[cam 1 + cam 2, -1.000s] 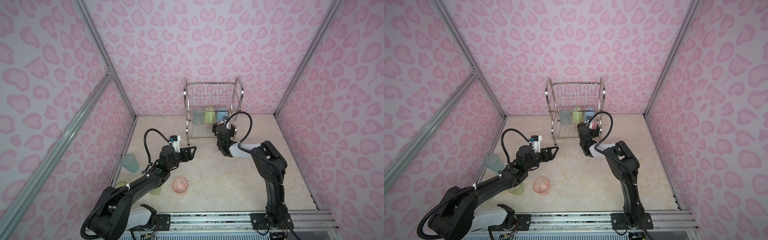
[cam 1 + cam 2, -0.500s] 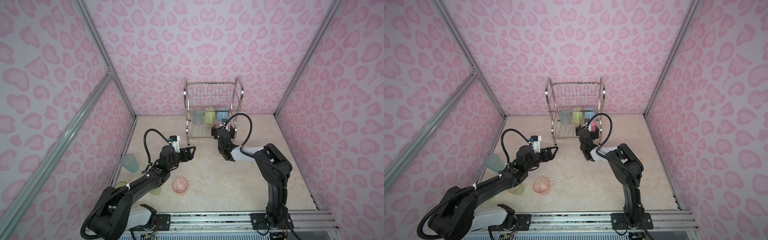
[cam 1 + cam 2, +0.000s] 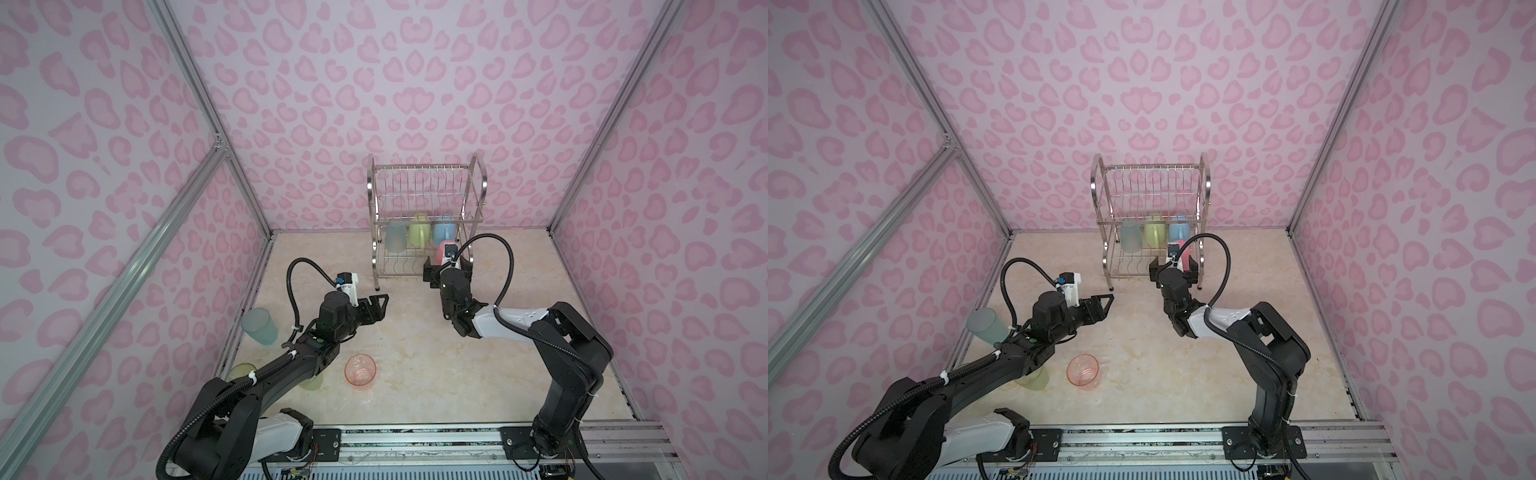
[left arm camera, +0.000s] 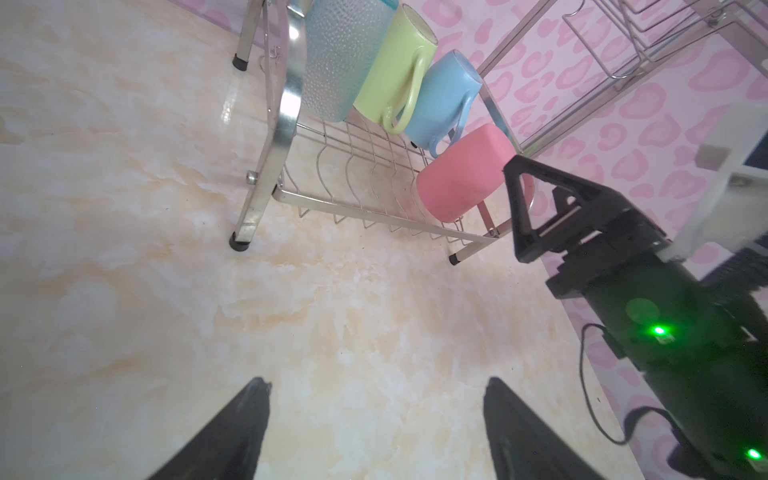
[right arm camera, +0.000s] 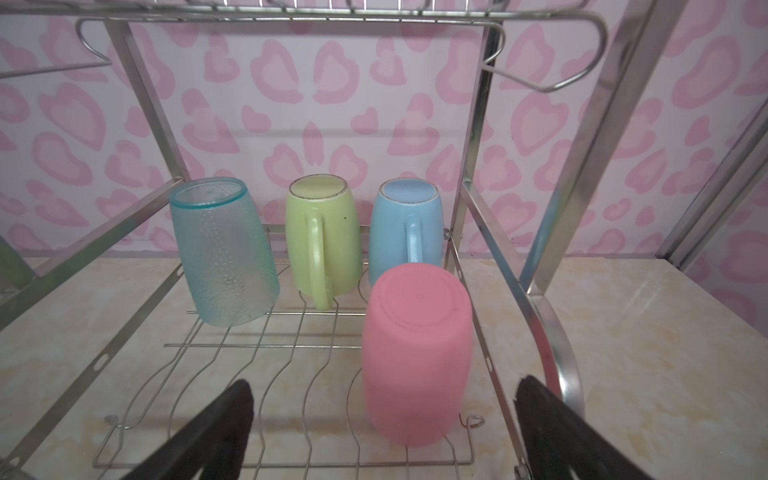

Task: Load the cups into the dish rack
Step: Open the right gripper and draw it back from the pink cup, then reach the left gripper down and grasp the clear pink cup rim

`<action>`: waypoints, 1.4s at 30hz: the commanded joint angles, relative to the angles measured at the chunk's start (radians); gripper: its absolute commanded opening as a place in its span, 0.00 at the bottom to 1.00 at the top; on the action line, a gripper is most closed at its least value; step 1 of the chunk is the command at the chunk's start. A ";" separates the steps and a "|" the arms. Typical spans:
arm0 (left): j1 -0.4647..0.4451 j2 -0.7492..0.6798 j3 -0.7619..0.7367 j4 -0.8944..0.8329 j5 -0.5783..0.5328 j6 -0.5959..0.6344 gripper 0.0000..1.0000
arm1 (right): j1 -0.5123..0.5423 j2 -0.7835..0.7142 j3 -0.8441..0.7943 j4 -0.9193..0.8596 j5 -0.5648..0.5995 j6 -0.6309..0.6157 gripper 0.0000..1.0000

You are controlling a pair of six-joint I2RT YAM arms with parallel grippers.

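The dish rack (image 3: pixel 478 178) (image 5: pixel 552 208) stands at the back of the table. On its lower tier, upside down, are a pale blue tumbler (image 5: pixel 224 257), a green mug (image 5: pixel 322 237), a blue mug (image 5: pixel 405 224) and a pink tumbler (image 3: pixel 440 251) (image 5: pixel 415 353). My right gripper (image 3: pixel 448 268) (image 5: pixel 384 386) is open at the rack's front, its fingers in front of the pink tumbler without touching it. My left gripper (image 3: pixel 376 309) (image 4: pixel 376 386) is open and empty over the bare table, left of the rack. An orange-pink tumbler (image 3: pixel 360 370) stands near the left arm.
A blue-green tumbler (image 3: pixel 259 326) stands by the left wall. Two yellow-green tumblers (image 3: pixel 241 371) (image 3: pixel 311 381) are partly hidden under the left arm. Pink patterned walls close in three sides, and a metal rail (image 3: pixel 415 440) runs along the front edge.
My right gripper has drawn back a little from the rack, leaving the pink tumbler on the lower tier. The left arm has hardly moved.
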State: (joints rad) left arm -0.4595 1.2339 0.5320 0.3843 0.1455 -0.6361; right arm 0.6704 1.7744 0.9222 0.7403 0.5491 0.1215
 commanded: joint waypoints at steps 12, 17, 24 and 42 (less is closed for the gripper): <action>-0.044 -0.081 0.193 -0.517 -0.183 0.012 0.80 | 0.061 -0.223 -0.108 -0.364 -0.235 0.143 0.87; -0.076 -0.098 0.295 -0.800 -0.249 -0.019 0.77 | 0.061 -0.285 -0.152 -0.422 -0.299 0.164 0.85; -0.151 -0.103 0.394 -1.150 -0.341 -0.069 0.72 | 0.062 -0.322 -0.188 -0.467 -0.363 0.166 0.84; -0.235 -0.171 0.340 -1.481 -0.325 -0.191 0.52 | 0.061 -0.321 -0.225 -0.480 -0.467 0.142 0.82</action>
State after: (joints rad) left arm -0.6933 1.0618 0.8864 -1.0637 -0.1970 -0.8181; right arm 0.7284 1.4509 0.7074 0.2630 0.1043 0.2935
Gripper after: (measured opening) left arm 0.524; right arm 0.824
